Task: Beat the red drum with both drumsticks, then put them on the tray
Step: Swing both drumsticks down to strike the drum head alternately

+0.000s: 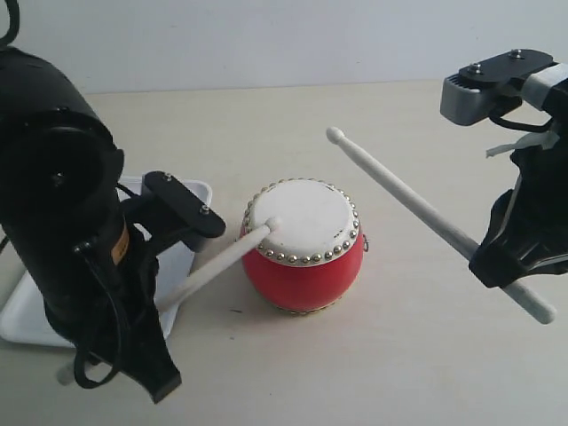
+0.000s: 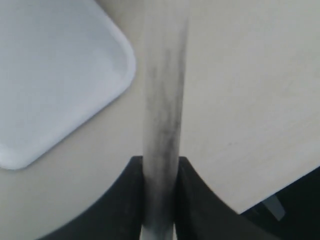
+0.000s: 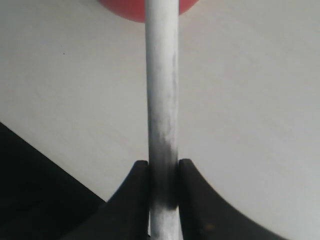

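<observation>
The red drum [image 1: 303, 246] stands mid-table, its off-white skin ringed by studs. My left gripper [image 1: 153, 297] is shut on one drumstick [image 1: 217, 264], whose tip rests on the drum skin's left side. In the left wrist view that drumstick [image 2: 164, 105] runs out from between the black fingers [image 2: 192, 200]. My right gripper [image 1: 501, 262] is shut on the other drumstick [image 1: 399, 191], raised with its tip above and right of the drum. The right wrist view shows this drumstick [image 3: 162, 85] over the drum's red edge [image 3: 125, 9]. The white tray [image 1: 35, 311] lies at the left, mostly behind my left arm.
The tray's rounded corner [image 2: 65, 75] lies beside the left stick on the pale tabletop [image 1: 382, 355]. The table's edge shows dark in both wrist views [image 3: 35, 195]. A grey camera mount [image 1: 484, 89] sits on the right arm.
</observation>
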Controlling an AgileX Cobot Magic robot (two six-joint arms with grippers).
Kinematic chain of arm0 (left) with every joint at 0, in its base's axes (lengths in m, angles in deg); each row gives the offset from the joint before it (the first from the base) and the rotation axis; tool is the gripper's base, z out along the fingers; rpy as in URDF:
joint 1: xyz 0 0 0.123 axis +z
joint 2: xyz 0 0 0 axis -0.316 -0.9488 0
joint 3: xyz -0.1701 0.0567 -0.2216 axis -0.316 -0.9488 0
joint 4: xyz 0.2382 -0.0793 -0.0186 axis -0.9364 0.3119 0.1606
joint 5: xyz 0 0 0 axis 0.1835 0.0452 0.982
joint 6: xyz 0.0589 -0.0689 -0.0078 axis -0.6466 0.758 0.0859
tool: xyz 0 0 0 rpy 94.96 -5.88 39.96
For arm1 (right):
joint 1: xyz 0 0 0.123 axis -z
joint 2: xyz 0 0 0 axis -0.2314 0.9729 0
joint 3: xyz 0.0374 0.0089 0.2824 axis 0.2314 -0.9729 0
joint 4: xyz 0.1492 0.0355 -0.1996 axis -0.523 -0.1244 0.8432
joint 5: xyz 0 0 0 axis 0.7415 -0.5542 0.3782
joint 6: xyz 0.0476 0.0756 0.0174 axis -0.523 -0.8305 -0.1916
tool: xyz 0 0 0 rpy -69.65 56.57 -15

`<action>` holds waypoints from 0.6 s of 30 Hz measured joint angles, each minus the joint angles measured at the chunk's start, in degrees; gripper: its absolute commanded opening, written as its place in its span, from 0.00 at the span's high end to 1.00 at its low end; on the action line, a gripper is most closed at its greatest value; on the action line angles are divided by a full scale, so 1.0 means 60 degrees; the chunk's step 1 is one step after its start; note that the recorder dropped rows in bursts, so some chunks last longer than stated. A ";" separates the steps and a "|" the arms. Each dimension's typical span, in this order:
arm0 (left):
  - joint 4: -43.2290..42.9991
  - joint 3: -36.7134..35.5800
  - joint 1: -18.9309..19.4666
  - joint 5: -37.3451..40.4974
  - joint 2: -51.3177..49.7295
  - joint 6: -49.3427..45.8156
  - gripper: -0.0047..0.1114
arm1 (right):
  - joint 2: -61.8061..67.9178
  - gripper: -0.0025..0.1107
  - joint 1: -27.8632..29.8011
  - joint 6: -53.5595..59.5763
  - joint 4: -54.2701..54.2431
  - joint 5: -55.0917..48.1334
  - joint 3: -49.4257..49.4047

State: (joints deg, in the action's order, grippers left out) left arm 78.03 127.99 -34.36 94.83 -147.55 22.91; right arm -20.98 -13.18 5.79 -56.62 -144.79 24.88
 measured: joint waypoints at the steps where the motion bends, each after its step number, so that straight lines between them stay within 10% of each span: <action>1: -0.0207 0.0136 0.0000 0.0188 0.0119 0.0132 0.96 | 0.0000 0.98 0.0000 0.0020 -0.0018 0.0000 0.0000; 18: -0.0535 0.1571 0.0000 0.0710 0.2152 0.0386 0.96 | 0.2940 0.98 0.0000 0.0160 -0.0282 -0.0201 -0.0490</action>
State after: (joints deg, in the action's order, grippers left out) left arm 74.81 137.42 -34.36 99.09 -134.64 25.23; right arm -3.34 -13.18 6.76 -58.31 -145.99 21.94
